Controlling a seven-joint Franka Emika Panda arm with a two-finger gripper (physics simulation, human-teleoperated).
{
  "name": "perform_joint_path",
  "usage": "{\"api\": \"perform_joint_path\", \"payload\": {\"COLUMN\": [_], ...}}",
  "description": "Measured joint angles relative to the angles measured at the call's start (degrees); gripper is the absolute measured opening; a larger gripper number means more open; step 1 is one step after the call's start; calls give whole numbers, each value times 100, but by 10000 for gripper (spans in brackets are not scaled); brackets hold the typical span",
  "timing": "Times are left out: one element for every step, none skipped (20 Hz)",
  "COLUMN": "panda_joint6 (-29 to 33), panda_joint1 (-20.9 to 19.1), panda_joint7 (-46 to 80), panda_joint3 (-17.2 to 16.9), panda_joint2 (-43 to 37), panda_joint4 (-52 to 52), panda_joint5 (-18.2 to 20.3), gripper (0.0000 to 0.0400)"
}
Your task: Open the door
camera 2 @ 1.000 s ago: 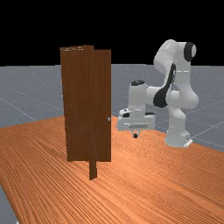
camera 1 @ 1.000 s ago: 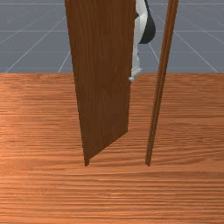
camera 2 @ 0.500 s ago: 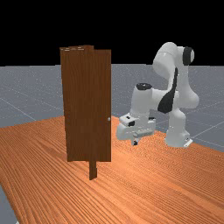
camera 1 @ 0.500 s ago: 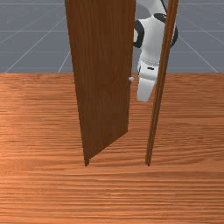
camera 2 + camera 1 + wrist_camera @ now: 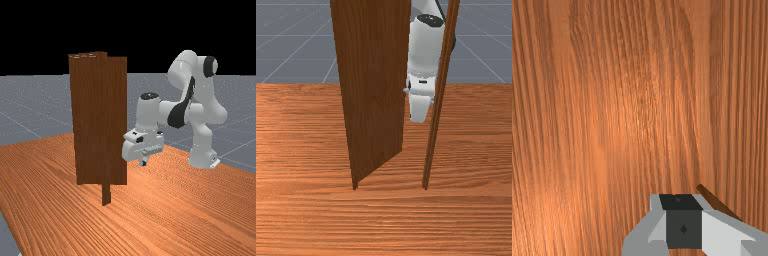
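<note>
Grey gridded floor (image 5: pixel 30 102) extends behind the wooden surface (image 5: pixel 165 210), under a black background in the far view. The robot arm (image 5: pixel 187 112) is mounted toward the surface's edge on the far view's right and reaches toward the door. The door (image 5: pixel 373 90) stands upright in from the surface's edges. Status: ajar; its lower edge runs from the post on the front view's left back toward the arm. A gap separates its free edge from the opposite frame post (image 5: pixel 436 120).

The tool (image 5: pixel 143 163) is lowered near the free edge; in the front view, its housing shows between the door and that post. Tool opening: cannot be determined. Grip on any part: cannot be confirmed. The knob (image 5: pixel 405 90) projects at the free edge, just beside the housing in the front view; contact cannot be verified.

Progress assessment: partial opening is present; full opening remains. The probable current step is positioning the tool at the free edge. Next, engage the knob or edge and swing the door wider. Caution: a misaligned approach could push the door toward its frame.
</note>
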Motion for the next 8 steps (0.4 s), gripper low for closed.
{"api": "perform_joint_path", "payload": {"panda_joint6": [71, 146, 193, 246, 295, 337, 351, 342], "panda_joint1": [-94, -220, -337, -488, -674, -899, -1136, -1439], "panda_joint7": [-478, -1018, -1363, -1829, -2354, -2996, -3516, -4300], "panda_joint3": [16, 18, -14, -45, -83, -123, -188, -229], "panda_joint2": [-45, -98, -138, -168, -183, -175, -135, -41], "panda_joint4": [-102, -197, -270, -330, -365, -363, -309, -172], "panda_joint5": [13, 37, 64, 97, 136, 189, 240, 312], "gripper": [0, 0, 0, 0, 0, 0, 0, 0]}}
